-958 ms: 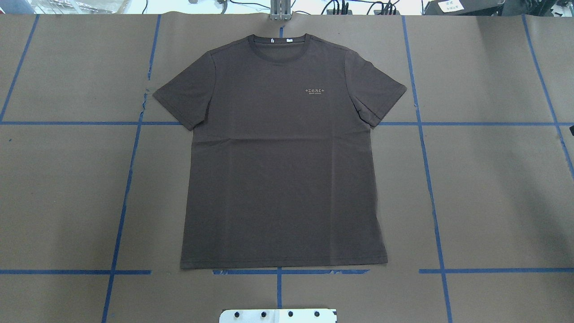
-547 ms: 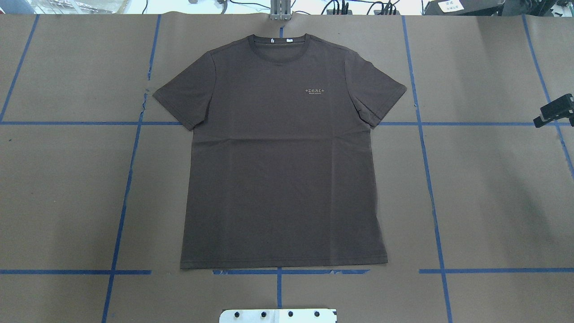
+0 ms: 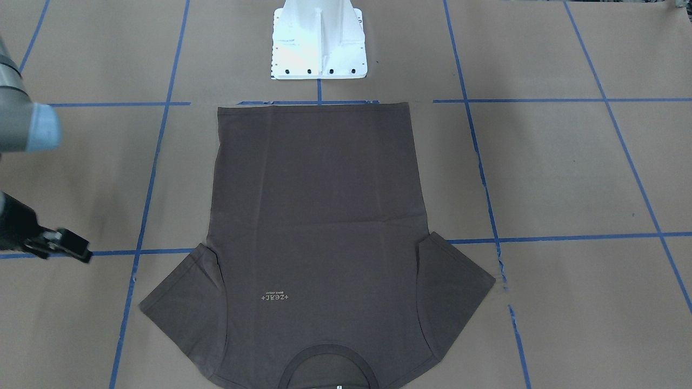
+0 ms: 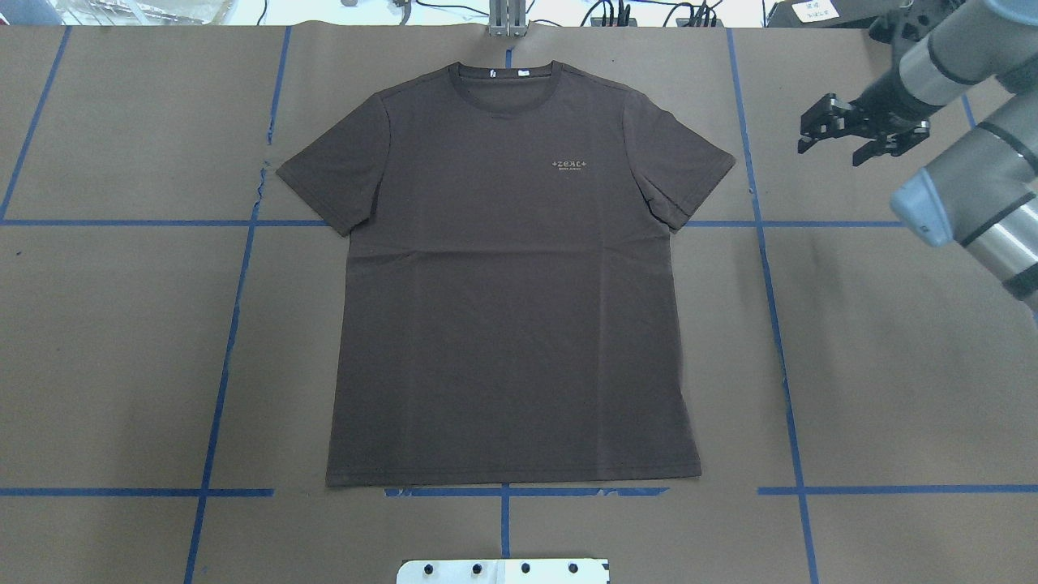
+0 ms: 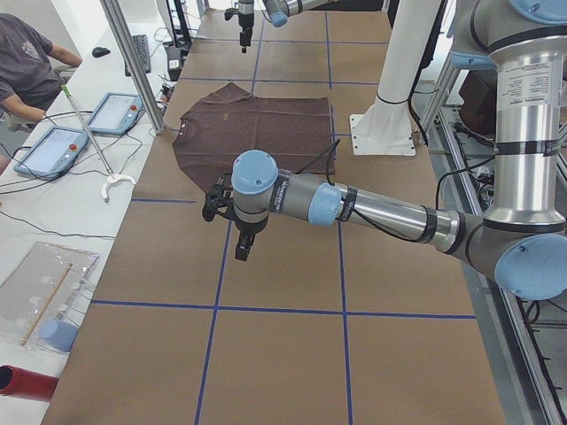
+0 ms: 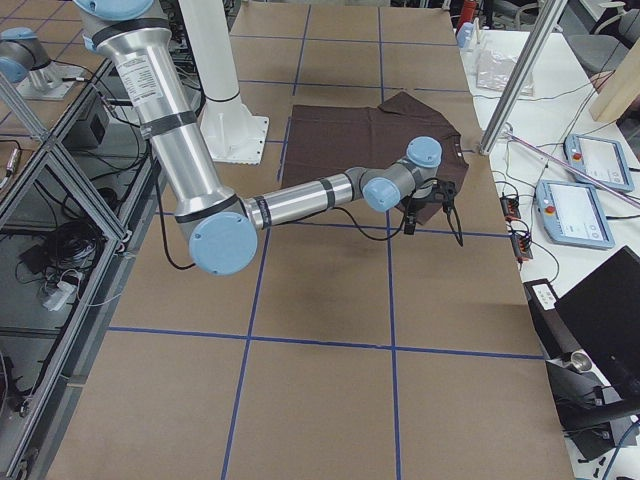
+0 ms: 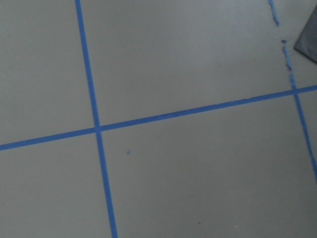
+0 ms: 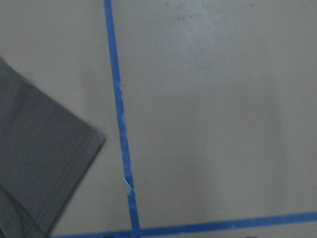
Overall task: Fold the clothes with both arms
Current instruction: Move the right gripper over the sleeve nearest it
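A worktable covered in brown paper and gridded with blue tape fills the lab bay, with a white bolted pedestal at the robot's edge; along the opposite side runs a white bench where a seated person in a grey shirt has two tablets within reach.

A dark grey-brown T-shirt lies flat, face up and unfolded in the middle of the table; both short sleeves are spread, its hem sits just beside the tape line in front of the pedestal, and its ribbed collar points toward the bench; pale chest lettering and white neck tags show.

The right arm reaches in from the robot's right; the right gripper hangs above bare paper near the sleeve on that side, across a tape line from it and clear of the cloth; its two fingers stand apart with nothing between them; its wrist camera looks down on that sleeve's stitched corner beside the tape.

The left arm stretches low over the table on the robot's left; the left gripper points down over bare paper near a tape line, apart from the shirt; its fingers are spread wide; its wrist camera catches two crossing tape lines and only the tip of the other sleeve at the frame's edge.
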`<state>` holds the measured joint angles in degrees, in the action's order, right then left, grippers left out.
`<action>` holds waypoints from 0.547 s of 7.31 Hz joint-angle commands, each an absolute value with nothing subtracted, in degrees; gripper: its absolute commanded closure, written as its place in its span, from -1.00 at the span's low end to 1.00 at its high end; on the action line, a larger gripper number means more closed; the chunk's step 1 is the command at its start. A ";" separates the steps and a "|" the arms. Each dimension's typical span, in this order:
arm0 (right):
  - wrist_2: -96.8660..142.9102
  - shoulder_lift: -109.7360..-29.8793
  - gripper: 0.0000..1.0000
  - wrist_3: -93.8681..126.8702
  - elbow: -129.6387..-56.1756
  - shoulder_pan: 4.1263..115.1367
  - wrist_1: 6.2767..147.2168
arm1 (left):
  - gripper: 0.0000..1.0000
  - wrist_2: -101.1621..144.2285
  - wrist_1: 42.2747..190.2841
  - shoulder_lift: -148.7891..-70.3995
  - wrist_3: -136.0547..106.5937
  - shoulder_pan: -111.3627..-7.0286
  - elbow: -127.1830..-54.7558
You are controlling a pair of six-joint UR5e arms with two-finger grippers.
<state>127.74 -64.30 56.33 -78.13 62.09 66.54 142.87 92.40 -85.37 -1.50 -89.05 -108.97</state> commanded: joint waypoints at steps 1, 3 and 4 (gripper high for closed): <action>123.49 -57.15 -0.64 64.16 -65.69 58.19 57.49 | -1.00 143.52 92.81 -85.34 -1.93 -89.12 -110.56; 119.91 -54.93 -0.51 64.51 -62.42 55.21 56.61 | -1.00 143.35 92.63 -84.73 -4.82 -89.03 -113.72; 119.71 -53.71 -0.46 64.60 -60.92 55.11 56.43 | -1.00 143.09 92.72 -84.73 -4.83 -89.03 -113.73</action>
